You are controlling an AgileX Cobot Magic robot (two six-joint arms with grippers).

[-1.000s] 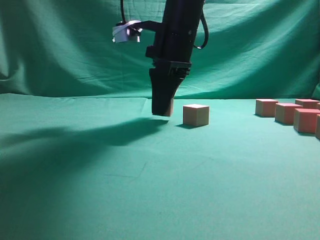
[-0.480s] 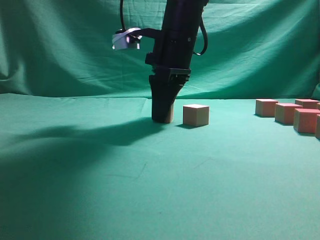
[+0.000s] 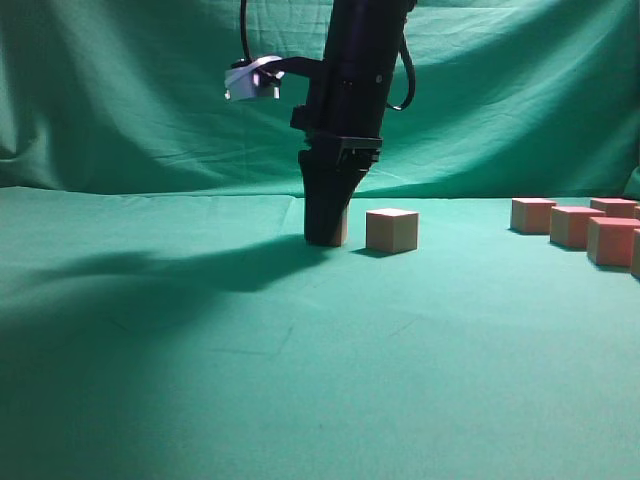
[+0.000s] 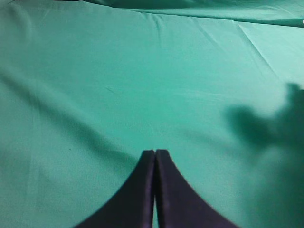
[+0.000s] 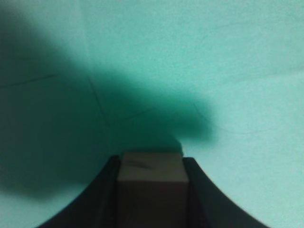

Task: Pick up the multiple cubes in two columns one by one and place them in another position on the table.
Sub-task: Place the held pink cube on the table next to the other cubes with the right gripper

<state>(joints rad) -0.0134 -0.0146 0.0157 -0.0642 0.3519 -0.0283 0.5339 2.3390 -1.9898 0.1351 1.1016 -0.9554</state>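
Well, from my station I judge the job to be early: the right gripper is down at the table with one cube clamped between its jaws, which stand partly apart at just the block's width. In the right wrist view the cube fills the gap between the two black fingers, and in the exterior view its tan side peeks out at the fingertips, at or very near the cloth; I cannot tell whether it is fully resting yet. Just beside it to the right sits a placed cube, upright and apart from the gripper, so I take this to be the second block going into the new spot, not yet released. Well off to the right, at the frame edge, a cluster of waiting cubes remains; I count about four, with a sliver of another cut off, so most of the work looks undone. The left gripper shows only its tips, pressed together and holding nothing, over bare cloth. The surface is teal-green fabric, slightly creased, with a long arm shadow stretching left. Behind it hangs a draped green backdrop in loose folds; nothing else of the room is visible.
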